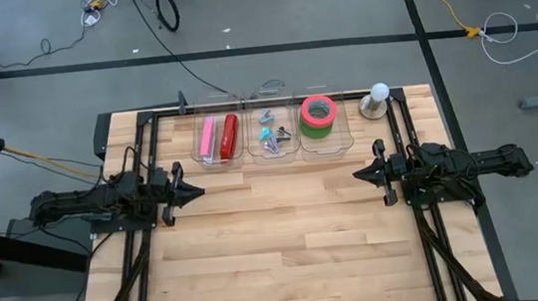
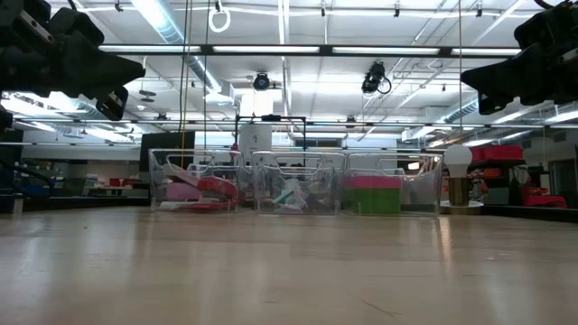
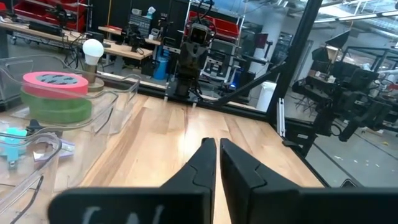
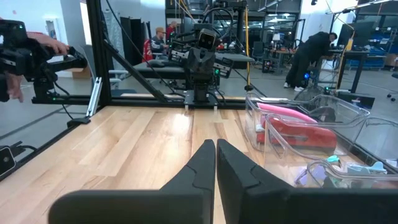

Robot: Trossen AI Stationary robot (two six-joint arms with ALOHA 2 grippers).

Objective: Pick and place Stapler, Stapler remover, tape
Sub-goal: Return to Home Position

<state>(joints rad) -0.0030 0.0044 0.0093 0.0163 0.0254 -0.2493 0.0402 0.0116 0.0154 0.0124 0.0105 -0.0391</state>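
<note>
Left tool [image 1: 197, 189], right tool [image 1: 358, 173], wooden table [image 1: 280, 255], workshop [image 2: 298, 99]

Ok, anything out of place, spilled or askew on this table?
Nothing stands out. Staplers, staple removers and stacked tape rolls each sit inside their own clear bin. Left gripper and right gripper are shut, at opposite sides.

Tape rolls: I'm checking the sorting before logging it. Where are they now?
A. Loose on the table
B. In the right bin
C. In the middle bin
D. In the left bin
B: the high view shows the red roll stacked on the green roll inside the right bin.
</note>
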